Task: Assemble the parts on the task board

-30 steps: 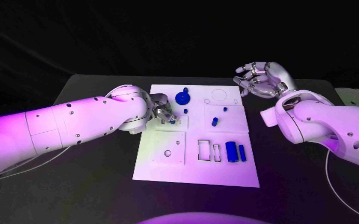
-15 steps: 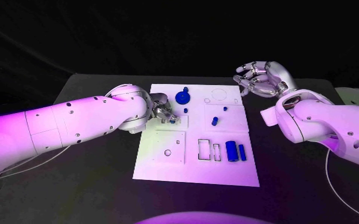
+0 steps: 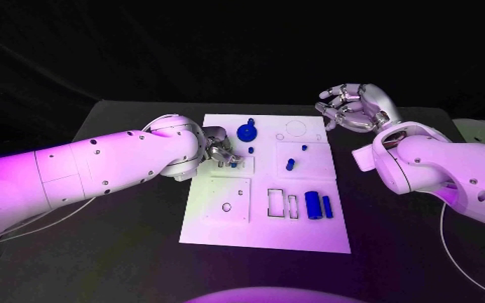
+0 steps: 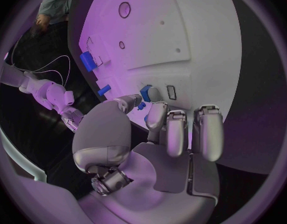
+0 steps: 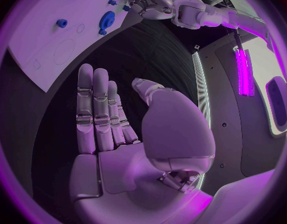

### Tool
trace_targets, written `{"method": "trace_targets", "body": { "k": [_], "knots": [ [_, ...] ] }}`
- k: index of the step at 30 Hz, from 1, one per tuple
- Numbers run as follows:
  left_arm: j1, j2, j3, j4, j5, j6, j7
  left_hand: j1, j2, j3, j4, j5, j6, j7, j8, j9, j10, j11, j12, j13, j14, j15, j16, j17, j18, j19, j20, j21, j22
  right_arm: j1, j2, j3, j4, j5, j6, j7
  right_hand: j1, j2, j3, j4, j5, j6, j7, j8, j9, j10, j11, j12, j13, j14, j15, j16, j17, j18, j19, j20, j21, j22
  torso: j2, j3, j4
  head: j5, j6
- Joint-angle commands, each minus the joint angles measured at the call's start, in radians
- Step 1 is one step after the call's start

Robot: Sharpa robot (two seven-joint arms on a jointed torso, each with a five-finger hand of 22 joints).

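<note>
Nothing has shifted over the last second: your left hand [image 3: 219,151] still pinches a small blue part [image 4: 145,92] at the task board's [image 3: 265,229] left edge, unseated I'd judge, while your right hand [image 3: 354,106] hovers open, empty.

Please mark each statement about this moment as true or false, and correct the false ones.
1. The left hand is at the task board, its fingertips at a small blue part. True.
2. The right hand holds a blue part. False: it holds nothing and is off the board, fingers apart.
3. Two blue cylinders lie side by side on the board. True.
4. The blue gear lies off the board. False: it is on the board.
</note>
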Motion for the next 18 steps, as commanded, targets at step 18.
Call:
{"method": "trace_targets", "body": {
  "k": [18],
  "knots": [
    [0.0,-0.029,0.042,0.04,0.045,0.005,0.004,-0.011,-0.005,-0.017,0.005,-0.003,0.003,0.0,-0.003,-0.002,0.002,-0.001,0.001,-0.005,0.108,-0.007,0.006,0.263,-0.007,0.033,-0.006,0.004,0.08,-0.002,0.002,-0.001,-0.009,-0.001,0.01,0.011,-0.009,0.002,-0.001,0.007,-0.004,0.002,0.002,0.005,-0.001,-0.005,-0.002,0.005,-0.001,0.008,-0.002,-0.006,0.002,0.004,0.008,0.0,-0.004,-0.002,-0.001,0.0,0.0012,-0.003,0.005]
  ]
}}
